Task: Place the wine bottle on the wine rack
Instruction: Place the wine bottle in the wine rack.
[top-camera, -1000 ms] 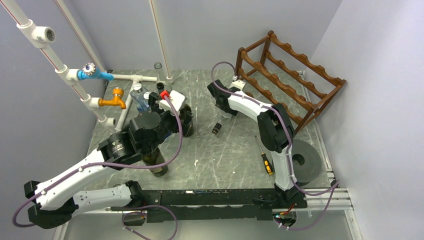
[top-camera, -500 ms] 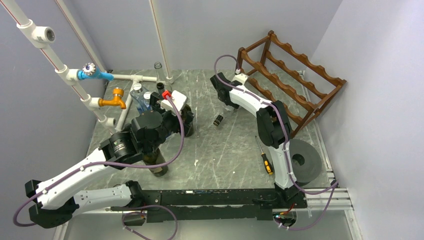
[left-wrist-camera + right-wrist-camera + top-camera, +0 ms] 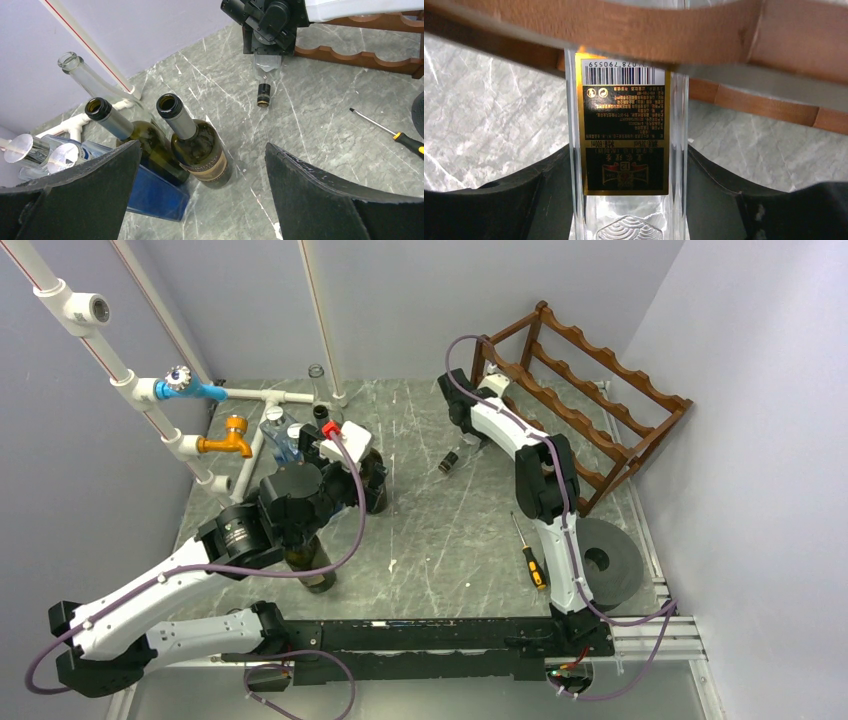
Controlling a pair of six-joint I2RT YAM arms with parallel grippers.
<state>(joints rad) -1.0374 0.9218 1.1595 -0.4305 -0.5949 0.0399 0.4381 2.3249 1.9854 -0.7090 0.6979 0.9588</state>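
the right gripper is clamped on the clear wine bottle, one finger on each side of its black-and-gold label. the right arm stretches far forward from its base to the left end of the wine rack. the bottle's far end passes behind a rack rail, and its capped neck points back over the table. the left gripper hangs with its jaws wide apart above two standing dark bottles, its arm bent low.
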